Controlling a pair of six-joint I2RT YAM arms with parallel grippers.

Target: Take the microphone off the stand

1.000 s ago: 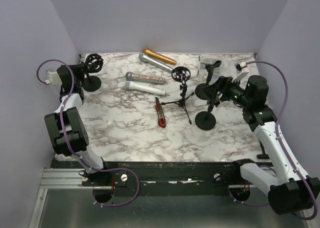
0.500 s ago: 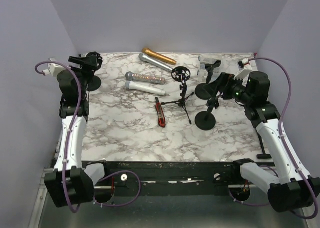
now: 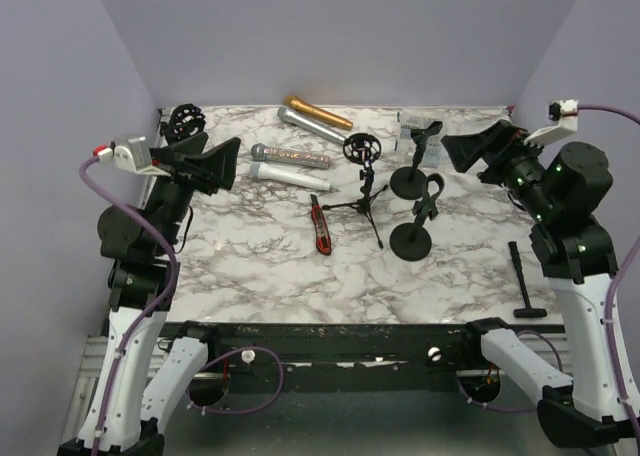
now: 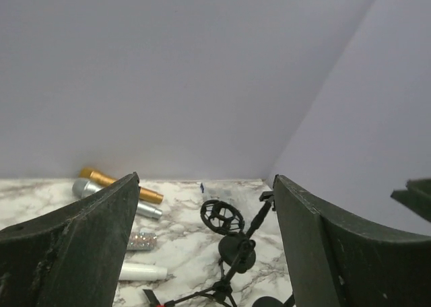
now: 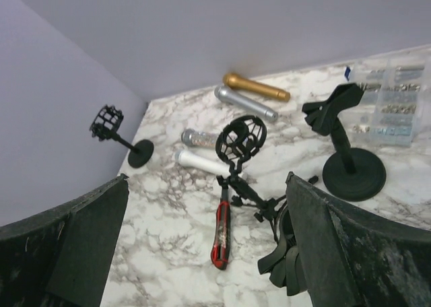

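Note:
Several microphones lie flat at the back of the table: gold (image 3: 318,112), silver (image 3: 312,124), glittery (image 3: 290,156) and white (image 3: 288,175). A tripod stand (image 3: 362,204) carries an empty shock mount (image 3: 363,148). Another shock-mount stand (image 3: 184,124) is at the back left. Two round-base clip stands (image 3: 412,181) (image 3: 411,241) stand at the right, also without a microphone. My left gripper (image 3: 225,161) is open and empty, raised over the left side. My right gripper (image 3: 465,148) is open and empty, raised at the right. The right wrist view shows the shock mount (image 5: 241,137) and white microphone (image 5: 202,162).
A red utility knife (image 3: 321,226) lies left of the tripod. A clear parts box (image 3: 412,126) is at the back right. A black tool (image 3: 522,276) lies near the right edge. Grey walls close in the left, back and right sides.
Both arms have lifted and pulled back. The left gripper left the back-left stand and moved right. The right gripper rose away from the clip stands, uncovering the black tool.

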